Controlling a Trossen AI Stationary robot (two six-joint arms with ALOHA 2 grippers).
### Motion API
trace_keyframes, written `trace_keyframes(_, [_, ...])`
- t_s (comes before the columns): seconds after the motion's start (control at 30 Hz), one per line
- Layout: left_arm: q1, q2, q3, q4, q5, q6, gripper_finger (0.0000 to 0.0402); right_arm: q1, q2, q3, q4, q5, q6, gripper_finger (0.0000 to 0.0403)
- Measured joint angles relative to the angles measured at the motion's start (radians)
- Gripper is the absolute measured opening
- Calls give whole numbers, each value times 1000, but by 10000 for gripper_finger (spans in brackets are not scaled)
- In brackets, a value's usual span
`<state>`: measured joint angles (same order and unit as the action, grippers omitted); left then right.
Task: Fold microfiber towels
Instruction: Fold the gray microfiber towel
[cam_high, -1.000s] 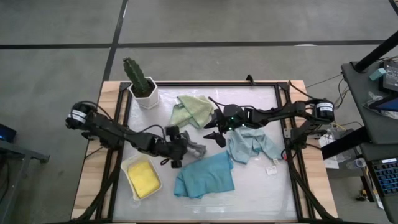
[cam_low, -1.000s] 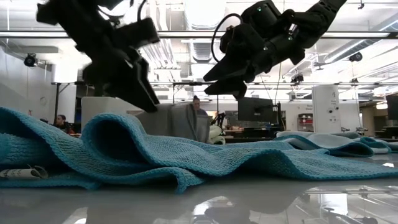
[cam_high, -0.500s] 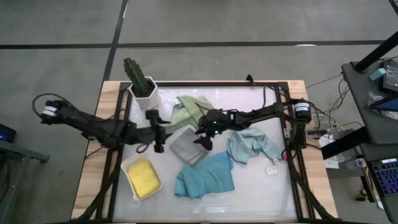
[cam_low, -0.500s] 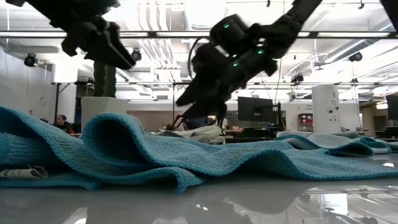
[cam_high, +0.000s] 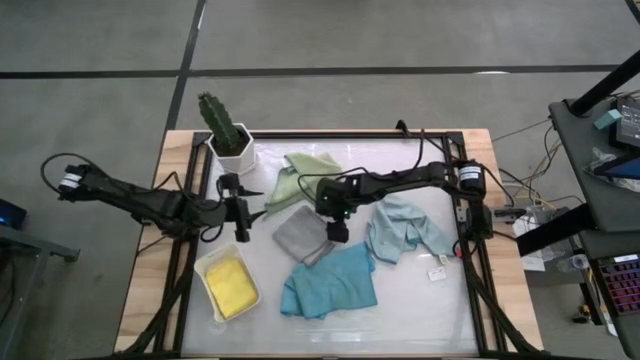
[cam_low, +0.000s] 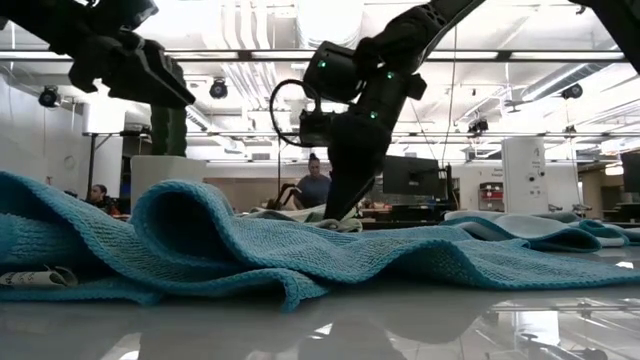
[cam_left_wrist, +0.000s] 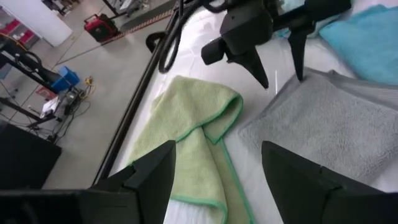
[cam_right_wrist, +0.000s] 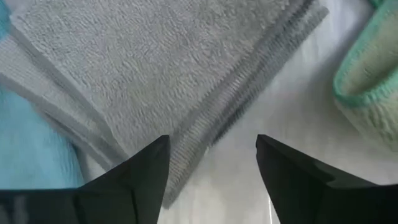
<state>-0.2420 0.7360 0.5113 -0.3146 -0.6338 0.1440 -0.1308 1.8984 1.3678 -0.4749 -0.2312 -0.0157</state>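
Grey concrete floor (cam_high: 400, 40); ceiling strip lights (cam_low: 560, 55) overhead

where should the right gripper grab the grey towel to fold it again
Take the grey towel by its free corner edge nearest the right gripper, coming straight down. It lies flat, so only the edge offers a pinchable lip, and the open fingers are right there.

**Bystanders on and around the table**

A green cactus (cam_high: 216, 116) stands upright in a white pot (cam_high: 233, 154) at the table's far left corner. A white rectangular tray (cam_high: 208, 270) sits near the front left. A small white tag (cam_high: 437, 273) lies on the glossy tabletop (cam_high: 430, 310). Behind, a person (cam_low: 314, 183) sits among monitors (cam_low: 410, 175).
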Motion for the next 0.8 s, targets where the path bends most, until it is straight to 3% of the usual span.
trace_keyframes(0.13, [0,11,-1,2,0,1,221,14,-14,0,-18,-39,23,212])
trace_keyframes(0.53, [0,75,-1,85,0,63,221,72,-13,-29,46,-19,29,205])
trace_keyframes(0.8, [0,110,11,136,0,82,221,72,15,-39,106,-19,65,155])
